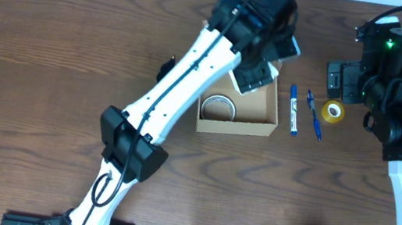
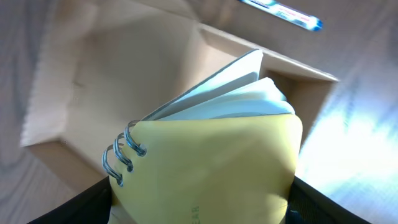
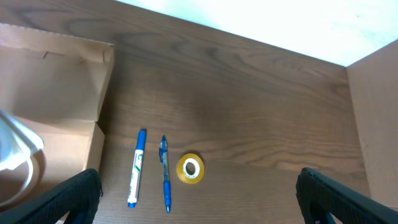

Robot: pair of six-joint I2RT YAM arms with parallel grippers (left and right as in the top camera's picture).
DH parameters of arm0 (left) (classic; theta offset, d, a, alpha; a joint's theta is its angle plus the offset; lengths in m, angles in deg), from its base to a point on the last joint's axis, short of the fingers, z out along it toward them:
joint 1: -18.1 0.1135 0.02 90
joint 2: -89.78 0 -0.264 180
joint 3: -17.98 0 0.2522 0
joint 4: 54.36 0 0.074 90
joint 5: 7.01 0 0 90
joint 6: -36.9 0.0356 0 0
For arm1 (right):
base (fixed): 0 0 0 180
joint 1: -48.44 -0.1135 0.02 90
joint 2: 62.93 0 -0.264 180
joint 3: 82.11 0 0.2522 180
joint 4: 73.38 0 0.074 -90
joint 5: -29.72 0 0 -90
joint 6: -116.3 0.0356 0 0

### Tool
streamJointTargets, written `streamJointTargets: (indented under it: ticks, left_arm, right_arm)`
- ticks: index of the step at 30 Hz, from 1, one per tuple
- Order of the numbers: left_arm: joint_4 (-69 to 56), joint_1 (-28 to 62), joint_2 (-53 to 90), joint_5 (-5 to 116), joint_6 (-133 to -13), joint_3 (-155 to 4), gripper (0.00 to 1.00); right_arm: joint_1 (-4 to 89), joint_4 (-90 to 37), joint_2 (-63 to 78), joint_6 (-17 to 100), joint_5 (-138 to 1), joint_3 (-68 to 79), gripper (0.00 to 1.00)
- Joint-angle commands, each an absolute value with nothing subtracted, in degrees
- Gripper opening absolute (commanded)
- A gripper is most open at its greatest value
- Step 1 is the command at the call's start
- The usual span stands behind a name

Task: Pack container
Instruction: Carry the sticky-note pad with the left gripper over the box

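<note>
The tan cardboard container [image 1: 256, 126] stands open mid-table; it also shows in the left wrist view [image 2: 118, 74] and the right wrist view [image 3: 56, 81]. A roll of white tape [image 1: 217, 108] lies in its left half. My left gripper [image 1: 258, 72] is shut on a yellow spiral notebook [image 2: 211, 168] and holds it tilted over the box's far right corner. My right gripper [image 3: 199, 211] is open and empty above a blue marker [image 3: 136, 167], a blue pen [image 3: 165, 174] and a yellow tape roll [image 3: 190, 168].
The marker [image 1: 293, 110], pen [image 1: 314, 115] and yellow tape roll [image 1: 333, 110] lie on the wood table just right of the box. The left arm stretches across the table from the front edge to the box. A black rail runs along the front edge.
</note>
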State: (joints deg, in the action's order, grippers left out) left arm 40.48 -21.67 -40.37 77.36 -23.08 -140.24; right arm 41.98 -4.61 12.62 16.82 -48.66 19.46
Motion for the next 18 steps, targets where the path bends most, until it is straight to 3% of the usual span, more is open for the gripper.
streamJointTargets:
  ticks: [1,5,18]
  left_arm:
    - [41.7,-22.0,-40.8,76.0,-21.9,-141.7,0.75]
    - [43.6,-21.9,-40.8,70.6,-16.7,-141.7,0.75]
    - [37.8,-19.5,-41.2,71.4,-7.4,-133.6,0.73]
  right_arm:
    - [42.3,-4.7,12.7,16.8,-48.0,20.6,0.99]
    - [42.6,-4.7,12.7,16.8,-48.0,20.6,0.99]
    - [43.9,-4.5,12.7,16.8,-48.0,20.6,0.99]
